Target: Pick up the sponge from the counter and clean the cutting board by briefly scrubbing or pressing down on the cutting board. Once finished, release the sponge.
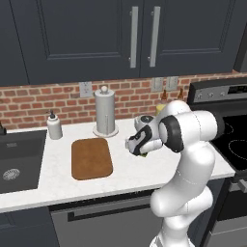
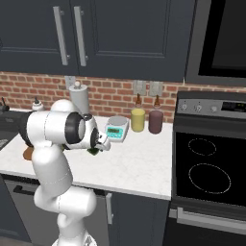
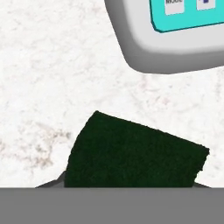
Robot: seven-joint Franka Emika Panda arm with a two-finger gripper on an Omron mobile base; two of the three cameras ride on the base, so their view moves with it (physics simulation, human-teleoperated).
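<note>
Hand view had the sponge (image 3: 133,153) right under the gripper (image 1: 137,147) mid-counter (image 1: 130,169); grip state I couldn't tell. Pickup step, I judged; next: carry to the board (image 1: 91,158) near the front edge.

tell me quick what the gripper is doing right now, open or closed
Gripper: right over the sponge on the counter; whether the jaws are open or closed cannot be told.

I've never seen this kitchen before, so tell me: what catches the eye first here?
The white arm bends low over the counter, its gripper down at a dark green sponge near a grey kitchen scale. Left of it, the brown cutting board lies bare in front of a paper towel holder.
</note>
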